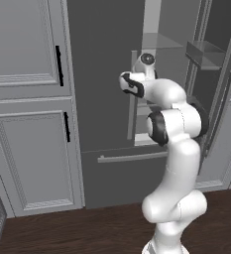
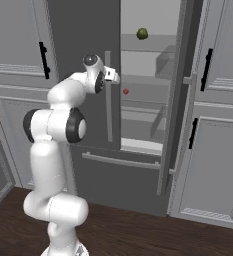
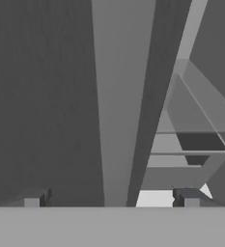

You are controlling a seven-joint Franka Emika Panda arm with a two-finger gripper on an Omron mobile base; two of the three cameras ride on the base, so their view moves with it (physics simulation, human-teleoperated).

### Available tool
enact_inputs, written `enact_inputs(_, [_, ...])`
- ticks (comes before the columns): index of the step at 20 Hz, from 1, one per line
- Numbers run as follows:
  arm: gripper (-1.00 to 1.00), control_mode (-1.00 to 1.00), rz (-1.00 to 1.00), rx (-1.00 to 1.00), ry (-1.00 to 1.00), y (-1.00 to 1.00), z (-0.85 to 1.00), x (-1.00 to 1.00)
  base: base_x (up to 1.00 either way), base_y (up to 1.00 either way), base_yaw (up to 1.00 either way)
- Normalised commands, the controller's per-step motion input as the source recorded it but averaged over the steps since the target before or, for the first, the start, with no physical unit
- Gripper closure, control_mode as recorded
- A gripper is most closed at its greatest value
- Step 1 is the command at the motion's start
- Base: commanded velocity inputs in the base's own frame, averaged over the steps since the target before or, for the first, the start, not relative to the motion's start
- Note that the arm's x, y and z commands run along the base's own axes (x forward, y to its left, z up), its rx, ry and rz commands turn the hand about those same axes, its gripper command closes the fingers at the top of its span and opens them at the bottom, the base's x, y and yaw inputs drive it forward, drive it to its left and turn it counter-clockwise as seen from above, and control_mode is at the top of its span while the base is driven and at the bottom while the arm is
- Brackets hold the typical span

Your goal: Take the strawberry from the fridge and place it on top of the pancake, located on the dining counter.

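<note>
Right base view: one strawberry [image 2: 125, 91], small and red, sits on a pale shelf [image 2: 145, 95] inside the fridge [image 2: 88, 45], whose right door [image 2: 174, 100] stands open. One dark green round item [image 2: 142, 33] rests on the shelf above. Left base view shows neither. My claw [image 3: 111, 198] is spread wide, gripping nothing; hand view puts its two fingertips [image 3: 33, 198] on either side of the closed left door's vertical bar handle [image 3: 118, 96]. Pale grey panelled cabinets [image 1: 28, 99] with black handles flank the fridge. Floor [image 2: 138, 230] is dark wood.
</note>
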Motion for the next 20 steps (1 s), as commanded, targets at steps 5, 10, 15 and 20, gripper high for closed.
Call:
enact_inputs(5, [-1.00, -1.00, 0.00, 0.00, -0.03, 0.00, -0.10, 0.35, 0.00, 0.00, 0.00])
enact_inputs(10, [-1.00, -1.00, 0.00, 0.00, -0.09, 0.00, -0.17, 0.34, 0.00, 0.00, 0.00])
enact_inputs(15, [-1.00, -1.00, 0.00, 0.00, -0.08, 0.00, -0.22, 0.46, 0.00, 0.00, 0.00])
enact_inputs(20, [-1.00, -1.00, 0.00, 0.00, -0.03, 0.00, -0.23, 0.61, 0.00, 0.00, 0.00])
